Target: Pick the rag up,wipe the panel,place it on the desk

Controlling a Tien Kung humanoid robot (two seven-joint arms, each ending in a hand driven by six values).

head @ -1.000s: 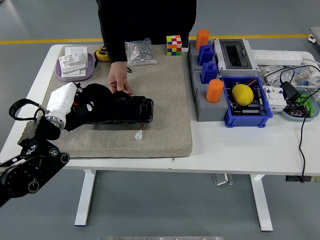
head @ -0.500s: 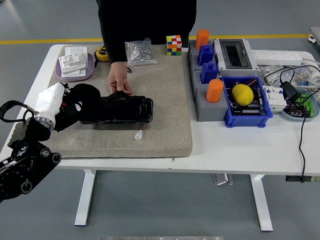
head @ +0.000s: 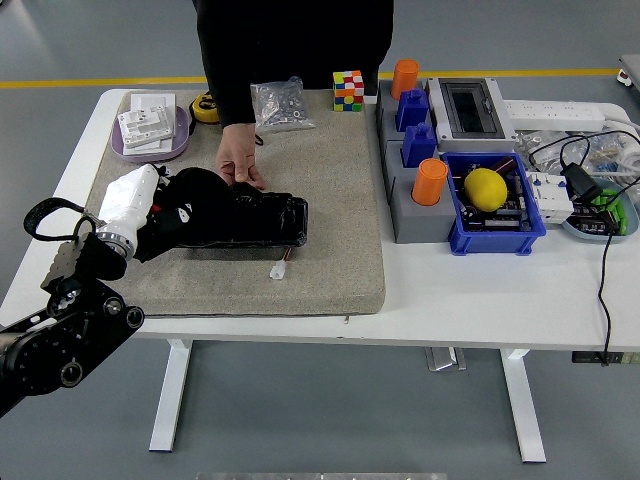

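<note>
Since the earlier frame, left robot hand (head: 172, 208) shifts right along the black panel (head: 250, 218), gripping the rag (head: 195, 185). Wiping underway; placing on the table (head: 470, 290) remains.

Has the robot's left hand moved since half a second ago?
Yes. The left hand shifted right along the black panel, away from the table's left edge.

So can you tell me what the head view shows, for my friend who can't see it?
The robot's left hand presses a black rag against a glossy black panel on a beige mat. A person's hand steadies the panel from the far side.
</note>
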